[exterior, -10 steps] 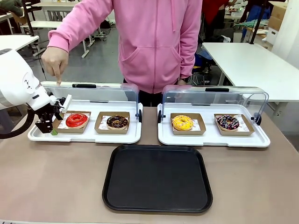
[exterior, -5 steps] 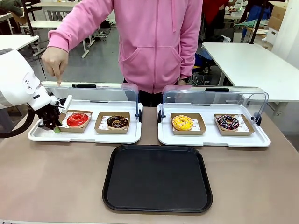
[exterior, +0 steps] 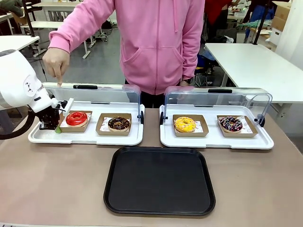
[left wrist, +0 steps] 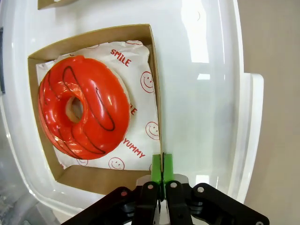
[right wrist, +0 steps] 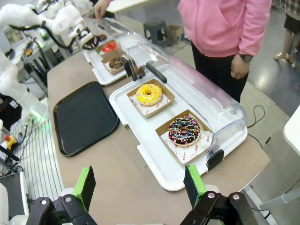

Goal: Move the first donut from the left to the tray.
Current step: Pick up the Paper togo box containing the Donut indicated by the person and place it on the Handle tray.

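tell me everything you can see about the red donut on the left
The red donut is a glossy bright-red glazed ring with thin dark drizzle lines. It lies flat on white paper printed with smileys, inside a shallow brown cardboard holder on the left white tray. The left gripper is shut on the holder's wall, with the donut itself untouched.

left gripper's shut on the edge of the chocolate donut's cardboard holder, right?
Not quite. The left gripper is shut on the edge of the red donut's cardboard holder, not the chocolate one's; the left wrist view shows it.
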Controlling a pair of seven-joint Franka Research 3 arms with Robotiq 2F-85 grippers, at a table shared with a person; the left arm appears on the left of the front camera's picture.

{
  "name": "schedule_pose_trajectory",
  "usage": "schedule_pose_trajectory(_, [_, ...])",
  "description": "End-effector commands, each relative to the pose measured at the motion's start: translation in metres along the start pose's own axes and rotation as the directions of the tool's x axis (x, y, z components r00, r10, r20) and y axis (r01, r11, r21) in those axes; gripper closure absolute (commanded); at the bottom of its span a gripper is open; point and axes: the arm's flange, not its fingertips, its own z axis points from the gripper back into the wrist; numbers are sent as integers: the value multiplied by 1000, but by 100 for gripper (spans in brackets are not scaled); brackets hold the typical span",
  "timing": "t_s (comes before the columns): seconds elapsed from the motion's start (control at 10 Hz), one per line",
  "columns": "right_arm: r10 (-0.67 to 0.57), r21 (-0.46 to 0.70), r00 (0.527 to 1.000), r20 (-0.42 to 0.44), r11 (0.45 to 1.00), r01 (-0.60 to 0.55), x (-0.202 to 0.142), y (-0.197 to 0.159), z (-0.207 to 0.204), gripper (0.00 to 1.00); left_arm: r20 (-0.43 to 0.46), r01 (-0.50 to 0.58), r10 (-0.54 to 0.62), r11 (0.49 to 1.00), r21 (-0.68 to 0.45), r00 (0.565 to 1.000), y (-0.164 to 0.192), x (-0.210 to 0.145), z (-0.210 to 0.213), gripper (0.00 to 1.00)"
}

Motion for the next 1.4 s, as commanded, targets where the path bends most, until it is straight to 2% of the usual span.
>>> schedule_pose_trajectory(0.0, [6, 1, 1000, 4, 1000, -6, 2, 1, 1, 0, 16, -8, 8, 1000, -29, 1000, 1, 2, -5, 100])
schedule_pose_trajectory(0.1, [6, 1, 1000, 4, 1000, -6, 2, 1, 1, 0, 0, 0, 0, 1000, 0, 1000, 0, 0, 0, 100])
schedule_pose_trajectory(0.6, [6, 1, 1000, 4, 1000, -6, 2, 1, 1, 0, 1, 1, -1, 1000, 0, 1000, 1, 1, 0, 99])
schedule_pose_trajectory(1.0, [6, 1, 1000, 4, 1000, -6, 2, 1, 1, 0, 13, -28, 26, 991, 132, 1000, -19, 29, 60, 99])
schedule_pose_trajectory(1.3, [6, 1, 1000, 4, 1000, -6, 2, 1, 1, 0, 24, -26, 22, 987, 159, 999, -36, 67, 98, 99])
